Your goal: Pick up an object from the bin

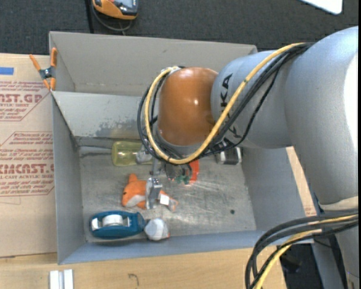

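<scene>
Orange wrist cover (186,104) low in bin (69,221), gripper (156,192) just beside orange toy (134,192), grip impossible to tell, nothing lifted yet.

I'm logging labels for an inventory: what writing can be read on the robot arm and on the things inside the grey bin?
"KA": black letters on the grey robot arm casing, beside its orange cover; any further letters are hidden by the cables.
Teal tape dispenser, orange and white soft toy, pale yellow translucent bottle, small white ball: no writing can be made out on any of them.
</scene>
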Robot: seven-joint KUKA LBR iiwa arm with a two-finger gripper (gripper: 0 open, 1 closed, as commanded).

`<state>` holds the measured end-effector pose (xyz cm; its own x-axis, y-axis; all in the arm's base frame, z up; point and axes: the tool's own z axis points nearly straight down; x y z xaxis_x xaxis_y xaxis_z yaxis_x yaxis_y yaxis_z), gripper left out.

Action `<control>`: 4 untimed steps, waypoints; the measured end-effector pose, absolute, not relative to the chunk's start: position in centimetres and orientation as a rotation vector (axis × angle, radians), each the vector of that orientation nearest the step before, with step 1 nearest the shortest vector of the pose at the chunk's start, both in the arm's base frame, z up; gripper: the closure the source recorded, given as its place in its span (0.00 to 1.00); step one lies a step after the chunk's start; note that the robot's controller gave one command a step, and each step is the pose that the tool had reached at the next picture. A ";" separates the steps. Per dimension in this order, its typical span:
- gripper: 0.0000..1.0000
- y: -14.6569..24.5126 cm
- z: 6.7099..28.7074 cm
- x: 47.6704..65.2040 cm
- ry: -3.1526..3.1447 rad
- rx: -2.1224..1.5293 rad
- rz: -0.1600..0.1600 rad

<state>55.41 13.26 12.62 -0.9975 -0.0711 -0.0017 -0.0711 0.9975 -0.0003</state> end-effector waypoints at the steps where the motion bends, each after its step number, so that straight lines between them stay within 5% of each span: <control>1: 0.00 11.8 8.1 55.9 3.156 -0.017 0.001; 2: 1.00 11.6 7.1 56.5 3.116 0.011 0.012; 4: 1.00 11.5 7.5 56.0 3.137 0.010 0.004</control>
